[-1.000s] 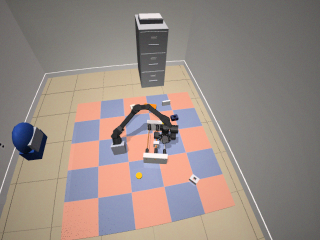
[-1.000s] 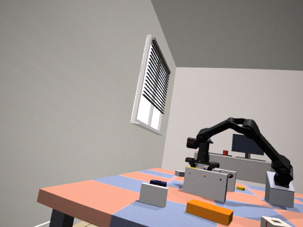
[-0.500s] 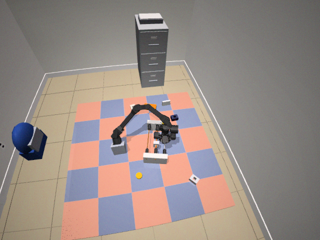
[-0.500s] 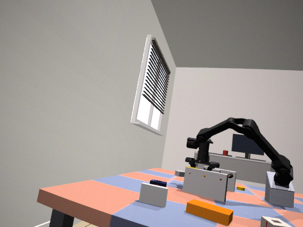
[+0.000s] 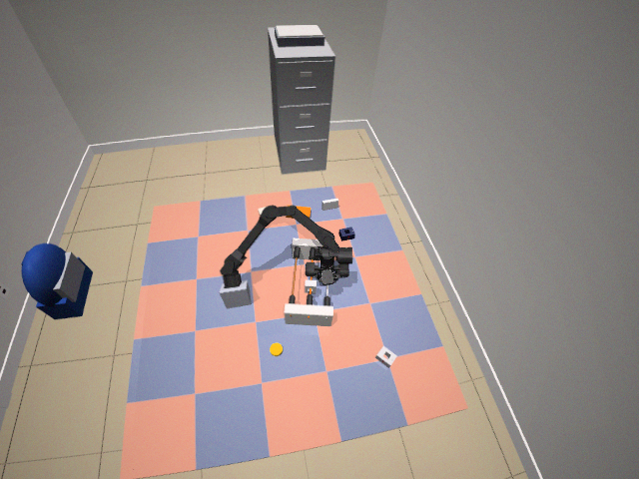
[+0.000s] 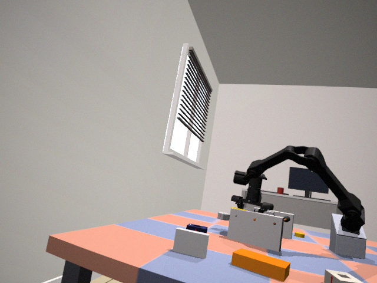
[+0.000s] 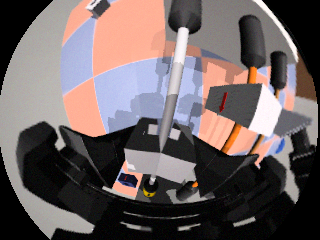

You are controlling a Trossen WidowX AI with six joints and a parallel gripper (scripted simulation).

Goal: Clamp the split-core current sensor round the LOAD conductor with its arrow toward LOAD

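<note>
The split-core sensor (image 7: pixel 162 146), a grey block, sits round a grey conductor rod (image 7: pixel 175 70) (image 5: pixel 326 295) in the wrist view. My gripper (image 7: pixel 163 132) (image 5: pixel 325 272) (image 6: pixel 253 207) is shut on the sensor from both sides, above the rods. Three rods run between two white end blocks (image 5: pixel 309 315) (image 6: pixel 254 227). A white-grey tag with a red mark (image 7: pixel 243 108) (image 5: pixel 310 282) sits on the neighbouring orange rod. The sensor is hidden under the gripper in the top and exterior views. I cannot read any lettering or see the sensor's arrow.
On the checkered table lie an orange block (image 6: pixel 260 263) (image 5: pixel 305 210), a white block (image 5: pixel 329 204) (image 6: pixel 191 242), a navy block (image 5: pixel 346 233) (image 6: pixel 197 226), a yellow disc (image 5: pixel 276 348) and a white square piece (image 5: pixel 385 355). The arm's base (image 5: pixel 235 296) (image 6: pixel 347 240) stands left of the rods.
</note>
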